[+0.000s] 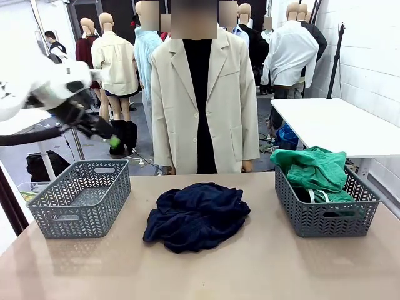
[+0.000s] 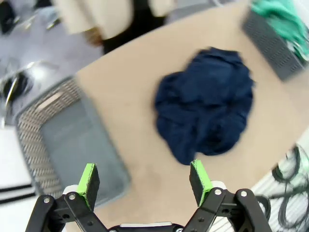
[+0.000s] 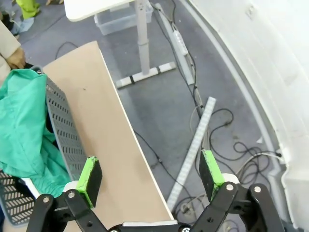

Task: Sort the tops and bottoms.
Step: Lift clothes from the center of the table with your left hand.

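Note:
A crumpled dark navy garment lies in the middle of the table, also seen from above in the left wrist view. A bright green garment is heaped in the right grey basket, hanging over its rim. My left gripper hangs high above the left grey basket, open and empty; its green pads frame that basket and the bare tabletop. My right gripper is open and empty, out past the table's right edge above the floor.
A person in a beige blazer stands at the far side of the table. A white table stands at the back right. Cables and a strip lie on the floor beside the table.

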{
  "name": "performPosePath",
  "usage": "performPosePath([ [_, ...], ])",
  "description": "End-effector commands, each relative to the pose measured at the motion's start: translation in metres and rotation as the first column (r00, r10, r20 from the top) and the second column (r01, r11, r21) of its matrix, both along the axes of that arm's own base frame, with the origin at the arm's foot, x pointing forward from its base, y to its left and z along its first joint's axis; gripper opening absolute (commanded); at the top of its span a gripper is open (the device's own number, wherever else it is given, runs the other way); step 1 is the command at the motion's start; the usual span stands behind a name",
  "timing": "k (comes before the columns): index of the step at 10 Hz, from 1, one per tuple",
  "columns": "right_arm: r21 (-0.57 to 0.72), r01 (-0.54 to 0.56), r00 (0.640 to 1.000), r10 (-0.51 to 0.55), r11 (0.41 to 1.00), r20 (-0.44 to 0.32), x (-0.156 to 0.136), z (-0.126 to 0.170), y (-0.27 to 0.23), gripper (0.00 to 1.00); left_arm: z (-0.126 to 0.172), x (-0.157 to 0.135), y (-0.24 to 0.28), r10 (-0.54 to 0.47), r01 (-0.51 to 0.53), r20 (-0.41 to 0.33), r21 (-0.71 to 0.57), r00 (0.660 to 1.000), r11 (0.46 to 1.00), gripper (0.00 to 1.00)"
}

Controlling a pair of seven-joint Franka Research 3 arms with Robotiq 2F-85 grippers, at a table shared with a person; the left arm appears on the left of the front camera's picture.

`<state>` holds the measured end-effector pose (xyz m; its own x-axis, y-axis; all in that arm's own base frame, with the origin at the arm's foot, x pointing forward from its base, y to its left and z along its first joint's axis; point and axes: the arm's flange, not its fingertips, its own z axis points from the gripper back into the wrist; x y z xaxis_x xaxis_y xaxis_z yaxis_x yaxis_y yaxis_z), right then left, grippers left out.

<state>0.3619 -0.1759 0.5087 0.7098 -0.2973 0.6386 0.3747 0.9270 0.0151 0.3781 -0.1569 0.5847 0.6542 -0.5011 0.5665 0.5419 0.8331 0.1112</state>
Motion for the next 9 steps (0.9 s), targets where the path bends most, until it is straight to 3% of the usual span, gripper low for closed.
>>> performPosePath([
  [1,0.009,0.014,1.0,-0.014,1.0,0.001,0.0,-0.001,0.0,1.0,-0.012,0.016,-0.032,-0.288,0.291,-0.075,0.038,0.955,0.956,0.97],
  [2,0.009,0.014,1.0,-0.014,1.0,0.001,0.0,-0.001,0.0,1.0,-0.023,0.02,-0.059,-0.398,0.405,-0.179,0.004,0.9,0.914,0.97],
  [3,0.009,0.014,1.0,-0.014,1.0,0.001,0.0,-0.001,0.0,1.0,-0.033,0.026,-0.075,-0.431,0.435,-0.247,-0.04,0.868,0.899,0.97],
  [4,0.009,0.014,1.0,-0.014,1.0,0.001,0.0,-0.001,0.0,1.0,-0.038,0.027,-0.073,-0.334,0.35,-0.267,0.014,0.904,0.937,0.97],
  [5,0.009,0.014,1.0,-0.014,1.0,0.001,0.0,-0.001,0.0,1.0,-0.034,-0.004,-0.09,-0.382,0.384,-0.15,-0.014,0.912,0.923,0.97],
  [6,0.009,0.014,1.0,-0.014,1.0,0.001,0.0,-0.001,0.0,1.0,-0.034,-0.004,-0.09,-0.382,0.384,-0.15,-0.014,0.912,0.923,0.97],
  [7,0.009,0.014,1.0,-0.014,1.0,0.001,0.0,-0.001,0.0,1.0,-0.05,0.012,-0.094,-0.384,0.39,-0.221,-0.016,0.897,0.921,0.97],
  [9,0.009,0.014,1.0,-0.014,1.0,0.001,0.0,-0.001,0.0,1.0,-0.064,0.04,-0.115,-0.39,0.402,-0.232,0.001,0.891,0.916,0.97],
])
